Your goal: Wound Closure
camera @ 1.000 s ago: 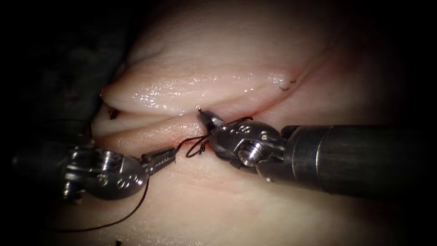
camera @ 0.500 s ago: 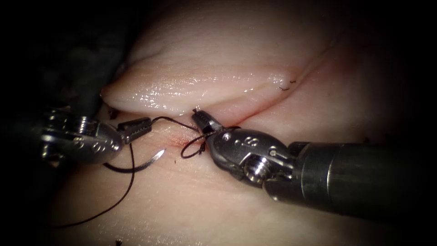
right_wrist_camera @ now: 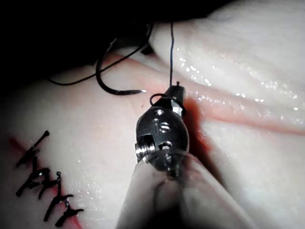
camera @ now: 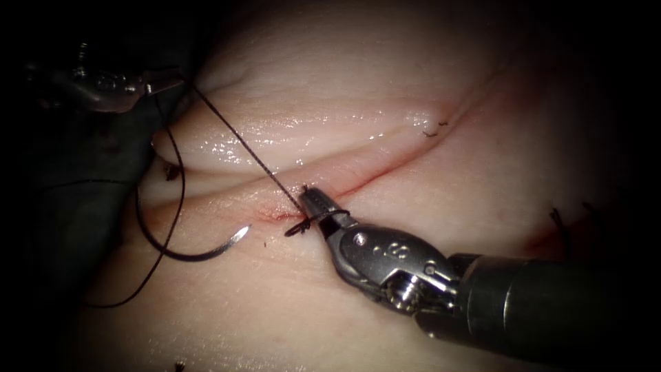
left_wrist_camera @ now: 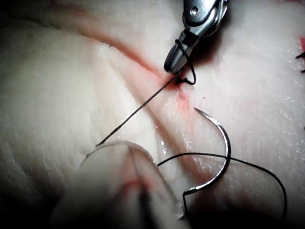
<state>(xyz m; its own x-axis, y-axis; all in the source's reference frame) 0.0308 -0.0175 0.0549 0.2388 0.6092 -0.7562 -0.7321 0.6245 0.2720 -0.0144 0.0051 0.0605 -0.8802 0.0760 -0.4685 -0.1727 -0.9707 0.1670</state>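
At the cut [camera: 358,180] in the tissue [camera: 344,89], the right end effector [camera: 313,203] is closed on the short thread tail at the stitch, with a small loop of thread [camera: 234,138] around its jaws. The left end effector [camera: 162,84], near the far left edge of the tissue, is closed on the thread, which runs taut between the two. The needle [camera: 206,251] lies free on the tissue left of the stitch, held by neither tool and not in the tissue.

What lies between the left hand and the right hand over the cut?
A taut stretch of thread runs between the left hand and the right hand, crossing the tissue; endoscope view.
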